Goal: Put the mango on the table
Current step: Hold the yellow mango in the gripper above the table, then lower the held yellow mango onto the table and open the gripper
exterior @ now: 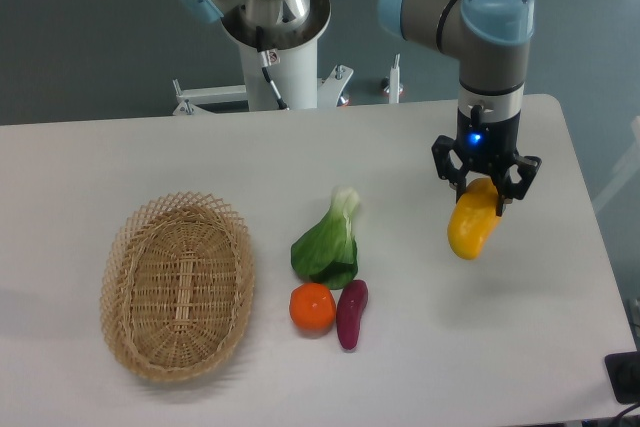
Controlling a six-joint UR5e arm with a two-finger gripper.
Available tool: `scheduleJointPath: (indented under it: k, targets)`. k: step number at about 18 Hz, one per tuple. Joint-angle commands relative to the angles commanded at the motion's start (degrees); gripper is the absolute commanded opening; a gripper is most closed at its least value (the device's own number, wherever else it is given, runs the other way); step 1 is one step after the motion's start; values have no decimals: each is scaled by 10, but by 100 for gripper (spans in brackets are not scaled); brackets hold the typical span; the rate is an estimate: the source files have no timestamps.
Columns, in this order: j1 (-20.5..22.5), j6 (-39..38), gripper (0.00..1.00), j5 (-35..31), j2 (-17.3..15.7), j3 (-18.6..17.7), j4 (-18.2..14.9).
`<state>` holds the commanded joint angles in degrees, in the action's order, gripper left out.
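Observation:
The mango [472,227] is a glossy yellow-orange oblong fruit at the right of the white table [120,157]. It hangs tilted, its upper end between the fingers of my gripper [485,190]. The gripper is shut on the mango's top and points down from above. I cannot tell whether the mango's lower end touches the table or hangs just over it.
An oval woven wicker basket [178,285] lies at the left, with nothing in it. A green leafy vegetable [328,242], a round orange [312,307] and a dark purple sweet potato [351,313] lie together near the middle. The table's right edge is close to the gripper.

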<state>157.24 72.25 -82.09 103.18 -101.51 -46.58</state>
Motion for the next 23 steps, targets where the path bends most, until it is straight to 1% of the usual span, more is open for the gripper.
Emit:
scheduleJointPath:
  k: [11, 12, 13, 15, 17, 21, 23]
  targets:
    - [-1, -1, 57, 2, 3, 4, 3]
    - [-3, -5, 57, 2, 8, 3, 4]
    - [-4, -7, 57, 1, 21, 3, 7]
    - [-6, -10, 57, 1, 32, 3, 25]
    - [-7, -11, 57, 1, 43, 0, 28]
    - [-18, -28, 58, 0, 83, 2, 50]
    - [-21, -34, 58, -1, 99, 2, 52]
